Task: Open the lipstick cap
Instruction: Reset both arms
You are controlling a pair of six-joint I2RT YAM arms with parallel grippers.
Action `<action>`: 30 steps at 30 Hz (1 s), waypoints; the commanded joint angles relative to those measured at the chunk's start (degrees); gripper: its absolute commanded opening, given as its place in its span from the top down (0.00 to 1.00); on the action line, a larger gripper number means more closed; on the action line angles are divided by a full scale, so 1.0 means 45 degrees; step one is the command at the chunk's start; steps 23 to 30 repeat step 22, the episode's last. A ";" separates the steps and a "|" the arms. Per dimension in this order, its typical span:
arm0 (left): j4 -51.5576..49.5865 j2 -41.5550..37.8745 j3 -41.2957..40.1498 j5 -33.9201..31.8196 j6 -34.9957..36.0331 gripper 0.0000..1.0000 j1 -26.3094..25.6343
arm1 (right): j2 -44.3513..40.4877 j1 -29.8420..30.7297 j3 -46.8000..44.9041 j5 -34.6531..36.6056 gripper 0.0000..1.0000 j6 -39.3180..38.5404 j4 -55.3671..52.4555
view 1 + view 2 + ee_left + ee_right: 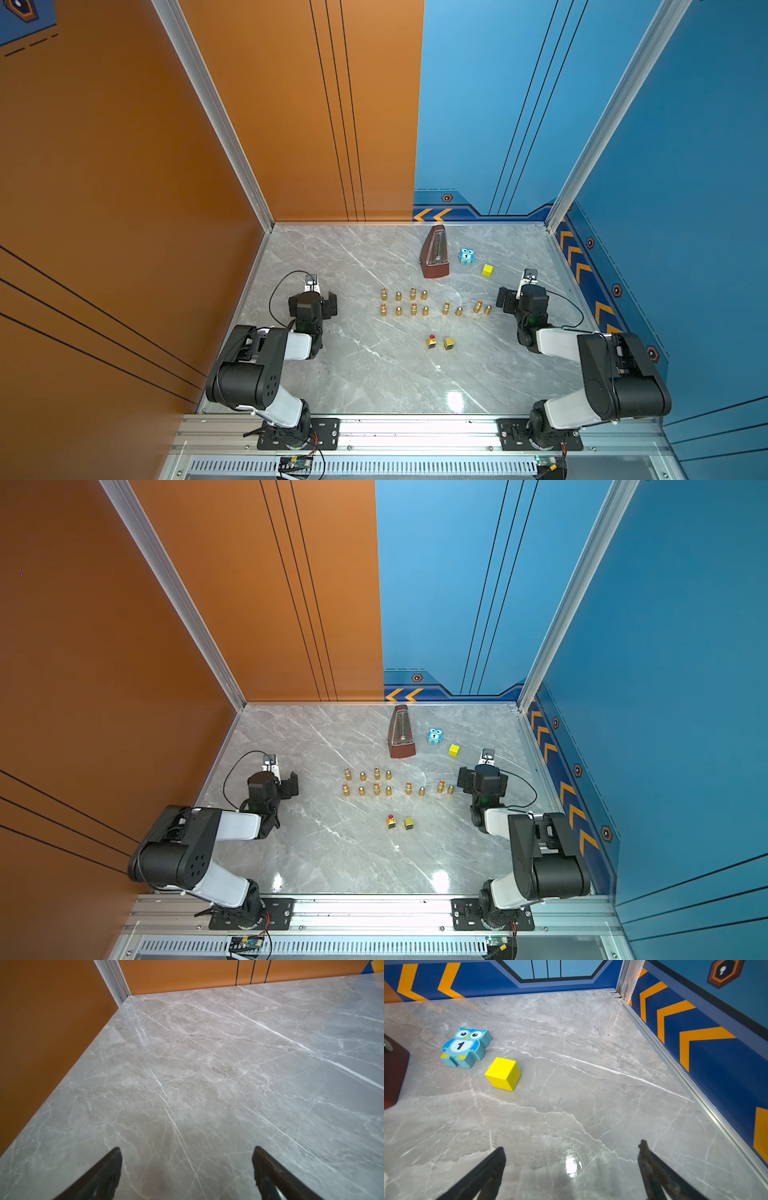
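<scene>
My left gripper [186, 1155] and right gripper [572, 1150]: spread, empty. Risk: lipstick rows [412, 309] near the metronome [434, 253] stand tight; my wide jaws could topple neighbours.

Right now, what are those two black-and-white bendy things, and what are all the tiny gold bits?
They are two robot arms, a left arm and a right arm, bolted at the near edge of a marble table. Two pictures look down from above; two come from cameras on the wrists. The left hand and right hand are both open, holding nothing. The gold bits are lipsticks standing in rows, some showing red tips. Behind them are a brown metronome, a blue owl block and a yellow cube.
</scene>
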 commanded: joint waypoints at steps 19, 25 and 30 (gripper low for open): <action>0.0921 0.0000 0.0087 0.1332 0.0049 0.02 0.0338 | 0.0192 -0.0044 -0.0253 -0.0647 0.00 -0.0367 0.1706; 0.0971 -0.0250 -0.0191 0.0995 0.0034 0.01 0.0211 | 0.0203 -0.0044 -0.0253 -0.0646 0.00 -0.0363 0.1709; 0.0971 -0.0250 -0.0191 0.0995 0.0034 0.01 0.0211 | 0.0203 -0.0044 -0.0253 -0.0646 0.00 -0.0363 0.1709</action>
